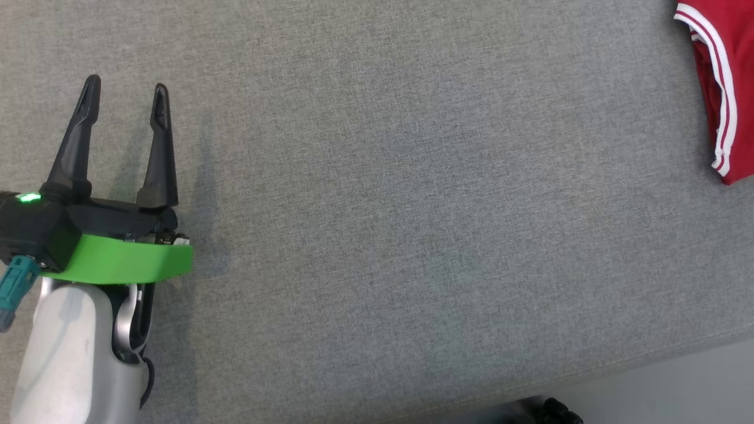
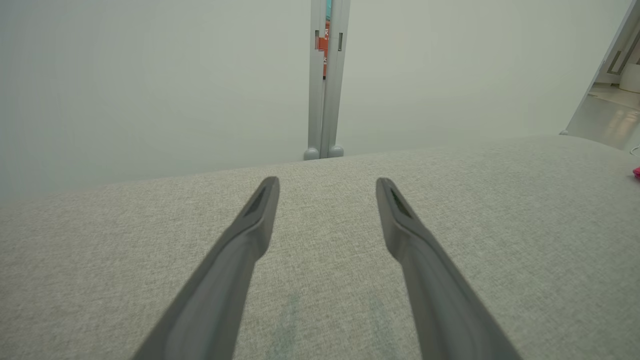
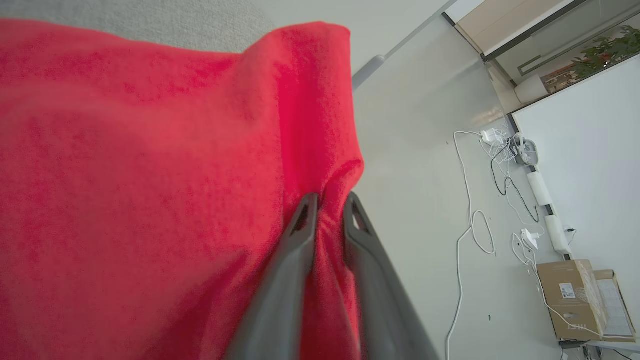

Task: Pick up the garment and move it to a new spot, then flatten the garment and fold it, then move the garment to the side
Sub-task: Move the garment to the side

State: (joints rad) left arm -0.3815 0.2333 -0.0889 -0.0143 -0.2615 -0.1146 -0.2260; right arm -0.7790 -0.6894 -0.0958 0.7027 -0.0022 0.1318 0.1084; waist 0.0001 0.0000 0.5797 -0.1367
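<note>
Garment point(image 1: 721, 88), red with white stripes along one hem, at the upper right corner of the head view on the grey fabric surface point(image 1: 412, 206), partly cut off by the picture's edge. Left gripper point(image 1: 126, 85) at the lower left of that view, well apart from the garment, fingers spread wide and holding nothing; a green band point(image 1: 118, 265) circles its wrist. Left wrist view: the same left gripper point(image 2: 327, 185) above bare grey fabric, jaws wide apart, with a pale wall and a grey upright post point(image 2: 325, 100) beyond the surface's far edge. Right wrist view: right gripper point(image 3: 331, 200) closed narrowly on a fold of the red garment point(image 3: 150, 175), cloth pinched between the two fingers and spreading across the left of the view; to the right, pale floor with white cables point(image 3: 470, 200) and a cardboard box point(image 3: 570, 295).
</note>
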